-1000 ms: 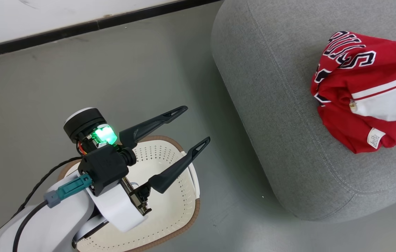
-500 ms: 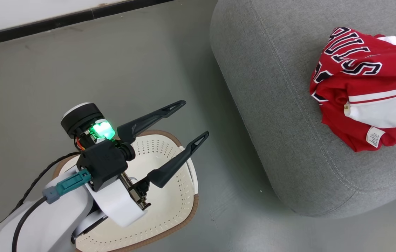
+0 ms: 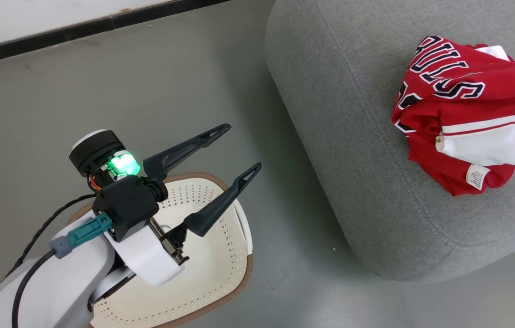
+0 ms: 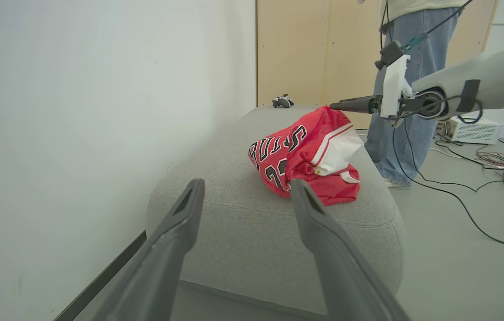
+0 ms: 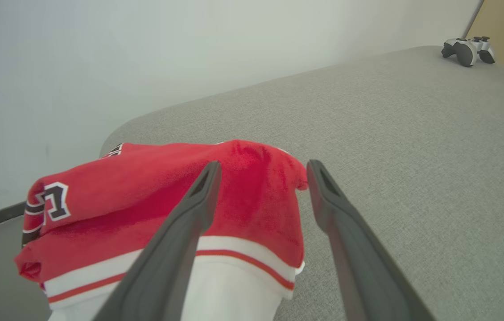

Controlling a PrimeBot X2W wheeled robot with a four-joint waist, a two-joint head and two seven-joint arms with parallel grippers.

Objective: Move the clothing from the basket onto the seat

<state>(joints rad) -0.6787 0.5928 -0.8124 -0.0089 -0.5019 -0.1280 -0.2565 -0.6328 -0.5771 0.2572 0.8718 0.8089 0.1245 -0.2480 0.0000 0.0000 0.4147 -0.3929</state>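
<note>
Head view: the left gripper (image 3: pixel 243 146) hangs at lower left above the cream-white perforated plastic basket with a brown rim band (image 3: pixel 212 278), its two long dark fingers spread wide and holding nothing. What shows of the basket's inside is bare, but the forearm hides part of it, so a leftover garment cannot be ruled out. The red clothing with white trim and black-white lettering (image 3: pixel 458 114) lies in a crumpled heap at right on the large grey woven-fabric seat (image 3: pixel 353 159), near its lower edge. Left wrist view: the right gripper (image 4: pixel 336 106) points in from upper right at the peak of the heap, touching it or just above it; which cannot be told. A person in blue jeans (image 4: pixel 406 67) stands behind the seat, and cables (image 4: pixel 457 200) trail over the floor at right. Right wrist view: the right fingers stand apart, clamping nothing, with the red fabric peak rising between them. Judged risk: in pulling back, a finger may snag that fold and drag the heap off the seat edge.
</note>
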